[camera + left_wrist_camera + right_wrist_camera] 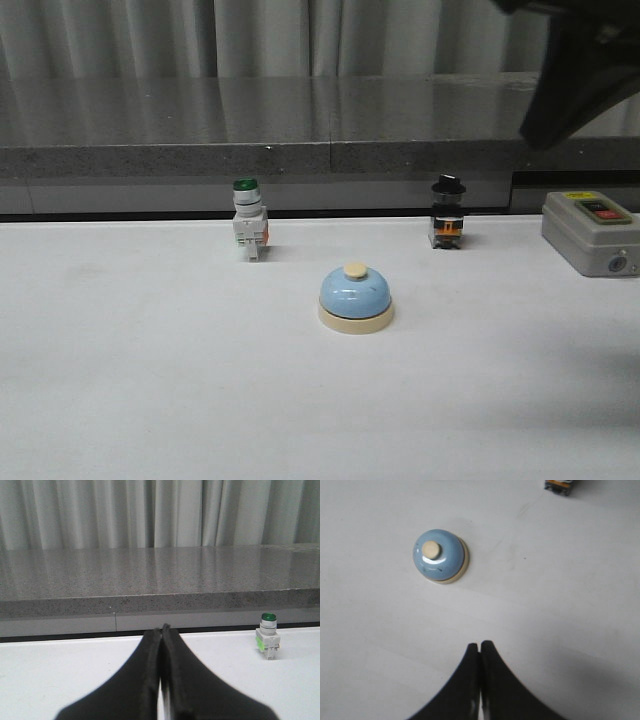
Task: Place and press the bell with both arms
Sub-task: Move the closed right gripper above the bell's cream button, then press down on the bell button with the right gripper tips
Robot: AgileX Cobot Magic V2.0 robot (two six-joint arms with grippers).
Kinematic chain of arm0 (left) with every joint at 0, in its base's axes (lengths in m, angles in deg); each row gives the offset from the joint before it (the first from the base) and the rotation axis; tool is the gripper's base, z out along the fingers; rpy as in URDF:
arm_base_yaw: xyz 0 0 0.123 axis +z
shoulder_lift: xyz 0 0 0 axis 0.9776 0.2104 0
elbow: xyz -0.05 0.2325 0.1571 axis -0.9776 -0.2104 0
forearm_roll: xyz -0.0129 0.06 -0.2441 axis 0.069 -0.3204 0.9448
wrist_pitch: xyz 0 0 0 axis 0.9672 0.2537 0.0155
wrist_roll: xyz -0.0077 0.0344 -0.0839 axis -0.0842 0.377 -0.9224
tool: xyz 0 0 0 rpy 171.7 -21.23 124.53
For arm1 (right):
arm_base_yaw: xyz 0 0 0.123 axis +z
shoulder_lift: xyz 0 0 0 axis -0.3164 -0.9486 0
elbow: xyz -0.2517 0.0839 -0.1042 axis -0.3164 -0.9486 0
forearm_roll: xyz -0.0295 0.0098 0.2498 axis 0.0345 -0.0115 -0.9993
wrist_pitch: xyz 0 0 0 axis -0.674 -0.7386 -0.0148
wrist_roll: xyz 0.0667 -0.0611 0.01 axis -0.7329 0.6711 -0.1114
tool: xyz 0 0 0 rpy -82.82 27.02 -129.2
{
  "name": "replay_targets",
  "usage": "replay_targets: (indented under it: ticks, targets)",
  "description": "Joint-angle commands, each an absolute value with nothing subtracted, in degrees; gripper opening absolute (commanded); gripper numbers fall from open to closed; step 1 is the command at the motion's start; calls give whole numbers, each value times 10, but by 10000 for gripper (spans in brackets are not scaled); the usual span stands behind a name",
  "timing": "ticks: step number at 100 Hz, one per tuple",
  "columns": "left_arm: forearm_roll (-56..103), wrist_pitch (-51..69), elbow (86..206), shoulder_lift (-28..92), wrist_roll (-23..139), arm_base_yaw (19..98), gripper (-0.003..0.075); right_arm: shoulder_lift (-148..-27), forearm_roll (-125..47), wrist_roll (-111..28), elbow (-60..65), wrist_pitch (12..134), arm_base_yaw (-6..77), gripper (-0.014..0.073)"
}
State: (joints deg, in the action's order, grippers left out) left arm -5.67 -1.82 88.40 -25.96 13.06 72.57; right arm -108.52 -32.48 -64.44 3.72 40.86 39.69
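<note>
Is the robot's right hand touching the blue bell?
No. In the right wrist view the right hand hangs above bare table, apart from the bell.

The bell [355, 298] sits mid-tabletop [150, 380], with one switch [248, 220] behind it to the left, another switch [448, 213] behind to the right, and a button box [591, 233] farthest right.

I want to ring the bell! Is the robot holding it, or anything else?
No. Both grippers, left and right, are shut on nothing. The bell sits untouched on the table.
</note>
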Motion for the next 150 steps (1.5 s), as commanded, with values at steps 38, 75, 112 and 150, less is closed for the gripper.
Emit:
replay_targets:
  ticks: [38,75,112,150]
  targets:
    - [-58,-68,860,-277,126,726,-20,-1260,-332,-633,191,447,459,-69]
    - [-58,-68,860,-277,126,726,-20,-1345,-332,-633,253,447,473,-69]
    - [-58,-68,860,-277,126,726,-20,-1363,-332,-633,256,447,474,-69]
    - [-58,-68,860,-277,126,726,-20,-1388,-341,-633,256,447,474,-69]
